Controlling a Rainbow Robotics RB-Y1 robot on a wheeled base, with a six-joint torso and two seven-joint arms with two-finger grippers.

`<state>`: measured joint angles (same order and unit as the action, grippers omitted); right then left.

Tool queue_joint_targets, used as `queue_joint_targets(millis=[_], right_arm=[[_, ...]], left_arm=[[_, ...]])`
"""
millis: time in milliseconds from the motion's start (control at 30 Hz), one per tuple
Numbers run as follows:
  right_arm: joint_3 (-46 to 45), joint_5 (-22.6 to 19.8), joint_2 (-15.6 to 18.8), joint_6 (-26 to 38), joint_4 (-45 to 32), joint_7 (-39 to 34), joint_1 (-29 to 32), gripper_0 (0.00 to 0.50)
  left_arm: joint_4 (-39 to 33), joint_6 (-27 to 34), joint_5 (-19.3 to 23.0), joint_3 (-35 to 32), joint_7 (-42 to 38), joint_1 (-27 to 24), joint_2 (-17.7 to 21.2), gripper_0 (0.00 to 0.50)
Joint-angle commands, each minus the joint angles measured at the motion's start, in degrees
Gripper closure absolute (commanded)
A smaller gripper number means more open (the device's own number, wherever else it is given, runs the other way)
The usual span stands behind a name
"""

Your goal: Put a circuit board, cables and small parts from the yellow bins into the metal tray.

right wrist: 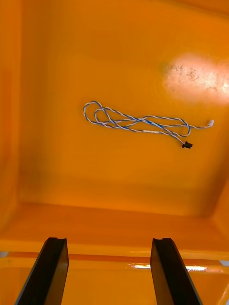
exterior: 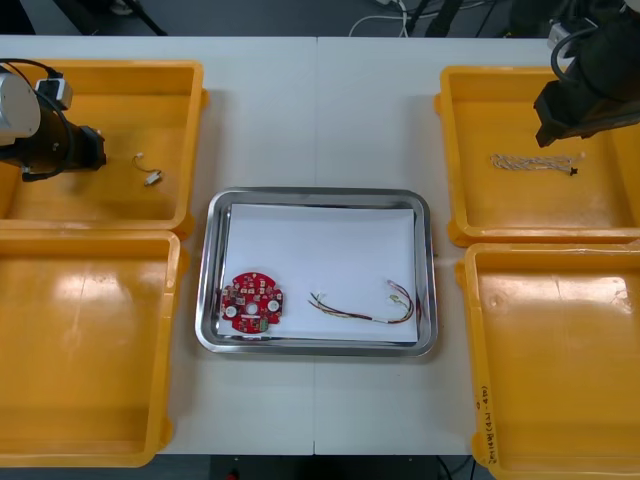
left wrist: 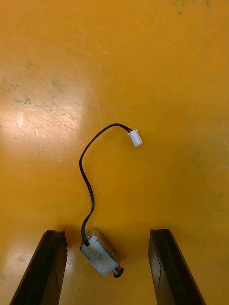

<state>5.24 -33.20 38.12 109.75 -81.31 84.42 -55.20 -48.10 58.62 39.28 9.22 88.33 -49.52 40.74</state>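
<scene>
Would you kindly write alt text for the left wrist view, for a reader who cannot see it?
A small metal part lies on the scuffed floor of a yellow bin, seen between the open black fingers of the left gripper. A thin black cable curves from it to a white connector.

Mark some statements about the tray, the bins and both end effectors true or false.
1. The red circuit board lies in the metal tray. True.
2. The twisted blue and white cable lies in the tray. False: it lies in the far right yellow bin.
3. The left end effector is shut on the small metal part. False: it is open, and the part lies between its fingers.
4. The right end effector is open. True.
</scene>
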Motion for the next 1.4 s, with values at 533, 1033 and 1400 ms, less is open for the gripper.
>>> queue_joint_targets(millis=[533,1033,1400], right_arm=[[-10.6,13.86,-4.72,0.25,17.94,-4.36,-10.72,0.0],[-14.99,18.43,-7.98,-7.97,22.07,-8.58,-10.99,0.0],[-20.0,19.57,-7.98,-15.27,29.98,-10.33,-13.09,0.0]], left_arm=[[-0.59,-1.49,-0.17,0.44,5.36,0.83,-0.05,0.5],[-5.77,8.35,-0.78,-5.01,5.27,0.75,1.09,0.5],[-11.22,17.23,-2.8,-10.02,5.19,0.75,1.71,0.5]])
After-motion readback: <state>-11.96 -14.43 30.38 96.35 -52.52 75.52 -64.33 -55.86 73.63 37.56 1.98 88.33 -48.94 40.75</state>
